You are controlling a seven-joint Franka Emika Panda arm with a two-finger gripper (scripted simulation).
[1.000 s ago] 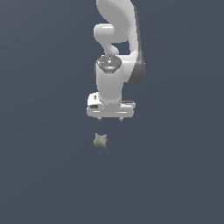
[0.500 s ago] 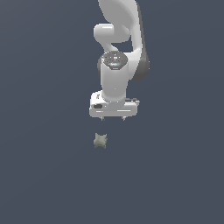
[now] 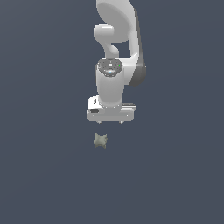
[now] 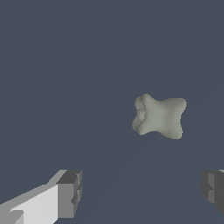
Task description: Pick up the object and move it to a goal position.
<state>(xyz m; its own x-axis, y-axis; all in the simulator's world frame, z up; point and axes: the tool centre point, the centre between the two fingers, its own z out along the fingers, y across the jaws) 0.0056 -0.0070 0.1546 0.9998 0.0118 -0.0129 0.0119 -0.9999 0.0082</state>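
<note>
The object (image 3: pixel 100 140) is a tiny pale grey-green lump with a star-like outline, lying on the dark grey floor. In the wrist view the object (image 4: pixel 159 116) shows as a lobed shape with short points, lying ahead of the fingers and off to one side of the gap. My white gripper (image 3: pixel 111 122) hangs just above it in the exterior view, slightly toward that view's right. The gripper (image 4: pixel 142 192) is open, its two grey fingertips (image 4: pixel 71 193) wide apart with nothing between them.
The white arm (image 3: pixel 118 39) rises behind the gripper toward the top of the exterior view. A plain dark grey floor (image 3: pixel 43 175) surrounds the object on all sides.
The gripper has shifted a little back toward the exterior view's left, and sits a touch lower. The object has stayed in place.
</note>
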